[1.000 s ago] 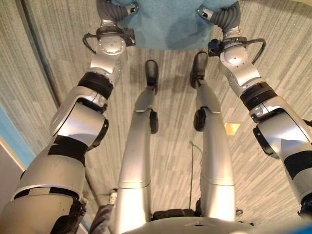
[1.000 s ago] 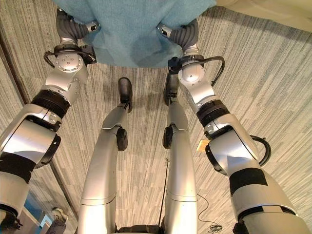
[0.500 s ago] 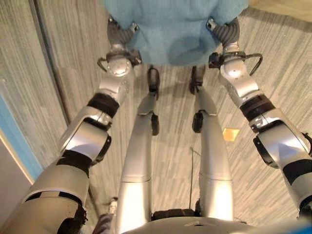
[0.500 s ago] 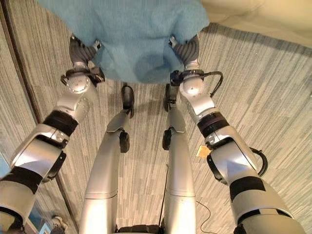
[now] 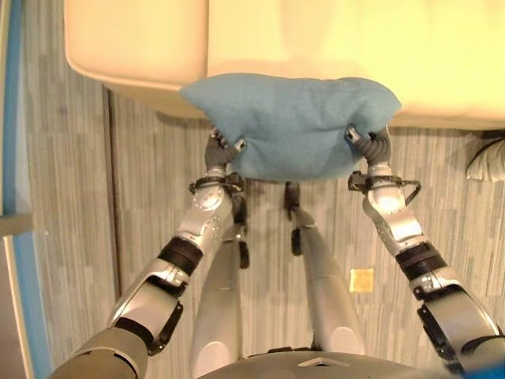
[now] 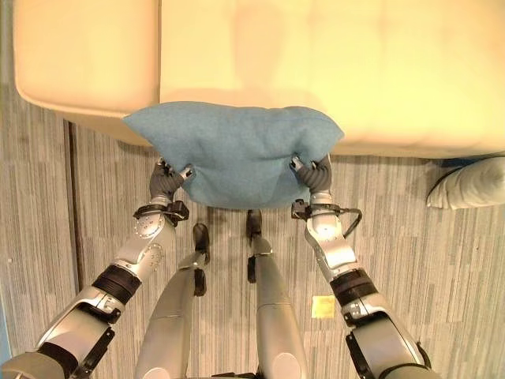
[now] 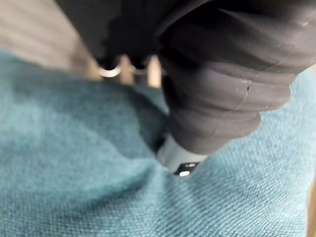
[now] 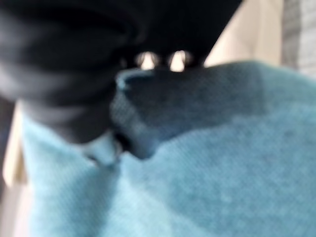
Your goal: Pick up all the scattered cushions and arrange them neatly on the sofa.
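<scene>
A blue cushion (image 6: 233, 152) is held up off the floor between both arms, just at the near edge of a cream sofa (image 6: 331, 71), its far edge overlapping the sofa's front rim in the head views. The left robot hand (image 6: 167, 180) grips the cushion at its near left corner and the right robot hand (image 6: 311, 173) grips it at its near right corner; both are pressed into the fabric, which dimples and folds around them. In the left wrist view the thumb (image 7: 174, 158) of the left robot hand digs into the teal cloth (image 7: 74, 163) beside the dark ribbed cover, and in the right wrist view the right robot hand's thumb (image 8: 106, 148) likewise pinches into a crease of the cushion (image 8: 207, 168), so each robot hand is clamped on the cushion, with the fingers hidden under it. The sofa spans the far side of the scene, with a seam between the armrest and the seat toward the left. The floor (image 6: 442, 268) is grey striped carpet; a pale grey object (image 6: 472, 183) lies on it at the far right, near the sofa's front, and a small yellow square (image 6: 322, 306) lies on the carpet near the right arm.
</scene>
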Robot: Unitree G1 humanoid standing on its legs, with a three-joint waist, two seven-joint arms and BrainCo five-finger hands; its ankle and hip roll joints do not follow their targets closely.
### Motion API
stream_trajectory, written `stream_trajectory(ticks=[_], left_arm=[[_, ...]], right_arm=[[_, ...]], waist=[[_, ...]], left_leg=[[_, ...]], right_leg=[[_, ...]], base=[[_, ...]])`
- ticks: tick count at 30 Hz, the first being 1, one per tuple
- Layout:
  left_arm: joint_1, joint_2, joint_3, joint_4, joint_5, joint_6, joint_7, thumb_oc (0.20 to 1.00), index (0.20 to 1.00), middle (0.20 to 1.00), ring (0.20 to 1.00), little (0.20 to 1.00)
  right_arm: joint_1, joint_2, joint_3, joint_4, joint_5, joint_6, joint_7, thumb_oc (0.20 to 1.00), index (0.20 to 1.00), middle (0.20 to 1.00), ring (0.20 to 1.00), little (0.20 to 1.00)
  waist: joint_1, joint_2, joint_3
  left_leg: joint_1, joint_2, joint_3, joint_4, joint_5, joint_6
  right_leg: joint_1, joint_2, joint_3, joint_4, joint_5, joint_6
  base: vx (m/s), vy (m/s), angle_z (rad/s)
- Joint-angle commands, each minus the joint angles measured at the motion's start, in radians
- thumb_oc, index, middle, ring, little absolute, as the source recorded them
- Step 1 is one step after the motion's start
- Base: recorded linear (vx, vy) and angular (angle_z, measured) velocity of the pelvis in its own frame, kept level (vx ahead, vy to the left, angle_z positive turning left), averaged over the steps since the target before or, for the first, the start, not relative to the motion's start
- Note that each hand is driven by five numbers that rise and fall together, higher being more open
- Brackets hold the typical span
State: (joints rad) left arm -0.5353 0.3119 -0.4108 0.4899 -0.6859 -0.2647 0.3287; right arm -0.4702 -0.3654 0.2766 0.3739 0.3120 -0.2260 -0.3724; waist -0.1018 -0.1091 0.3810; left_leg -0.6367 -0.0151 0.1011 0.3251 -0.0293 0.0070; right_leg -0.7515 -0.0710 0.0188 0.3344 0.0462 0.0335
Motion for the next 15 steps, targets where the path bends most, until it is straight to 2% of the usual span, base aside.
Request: stream_trajectory(ticks=[1,4,7,8,12,15], left_arm=[[0.015,-0.075,-0.073,-0.125,0.034,-0.059,-0.142,0.200,0.200,0.200,0.200,0.200],[0.125,-0.086,-0.052,-0.130,0.027,-0.047,-0.173,0.200,0.200,0.200,0.200,0.200],[0.173,-0.095,-0.038,-0.130,0.019,-0.040,-0.187,0.200,0.200,0.200,0.200,0.200],[0.223,-0.111,-0.023,-0.124,-0.024,-0.033,-0.207,0.200,0.200,0.200,0.200,0.200],[0.282,-0.105,0.005,-0.139,-0.027,-0.025,-0.216,0.200,0.200,0.200,0.200,0.200],[0.321,-0.095,0.029,-0.151,-0.026,-0.025,-0.217,0.200,0.200,0.200,0.200,0.200]], right_arm=[[-0.006,0.041,0.049,-0.093,-0.004,-0.093,0.098,0.200,0.200,0.200,0.200,0.200],[0.096,0.052,0.042,-0.111,0.005,-0.082,0.133,0.200,0.200,0.200,0.200,0.200],[0.141,0.054,0.041,-0.108,0.009,-0.073,0.158,0.200,0.200,0.200,0.200,0.200],[0.201,0.065,0.028,-0.083,0.036,-0.064,0.180,0.200,0.200,0.200,0.200,0.200],[0.255,0.065,0.005,-0.068,0.043,-0.056,0.195,0.200,0.200,0.200,0.200,0.200],[0.281,0.067,0.001,-0.064,0.033,-0.049,0.208,0.200,0.200,0.200,0.200,0.200]], waist=[[0.006,0.017,-0.042],[0.003,0.012,-0.085],[0.004,0.013,-0.110],[0.000,0.022,-0.141],[0.009,0.031,-0.173],[0.027,0.029,-0.191]], left_leg=[[0.042,0.018,-0.046,0.076,-0.058,-0.051],[0.214,0.038,-0.026,0.027,-0.062,-0.053],[0.298,0.043,-0.011,-0.009,-0.062,-0.053],[0.389,0.053,0.011,-0.037,-0.041,-0.058],[0.469,0.055,0.043,-0.082,-0.006,-0.064],[0.522,0.063,0.084,-0.113,0.007,-0.072]], right_leg=[[0.172,-0.039,-0.059,-0.142,0.021,0.072],[0.338,-0.017,-0.032,-0.200,0.026,0.077],[0.406,-0.011,-0.020,-0.228,0.030,0.084],[0.474,-0.001,0.007,-0.257,0.033,0.090],[0.524,0.020,0.019,-0.288,0.053,0.109],[0.547,0.025,-0.006,-0.302,0.068,0.125]], base=[[0.12,-0.058,-0.07],[0.15,-0.029,-0.11],[0.17,-0.010,-0.46],[0.19,0.016,-0.43],[0.11,0.024,-0.46],[0.09,-0.015,-0.80]])
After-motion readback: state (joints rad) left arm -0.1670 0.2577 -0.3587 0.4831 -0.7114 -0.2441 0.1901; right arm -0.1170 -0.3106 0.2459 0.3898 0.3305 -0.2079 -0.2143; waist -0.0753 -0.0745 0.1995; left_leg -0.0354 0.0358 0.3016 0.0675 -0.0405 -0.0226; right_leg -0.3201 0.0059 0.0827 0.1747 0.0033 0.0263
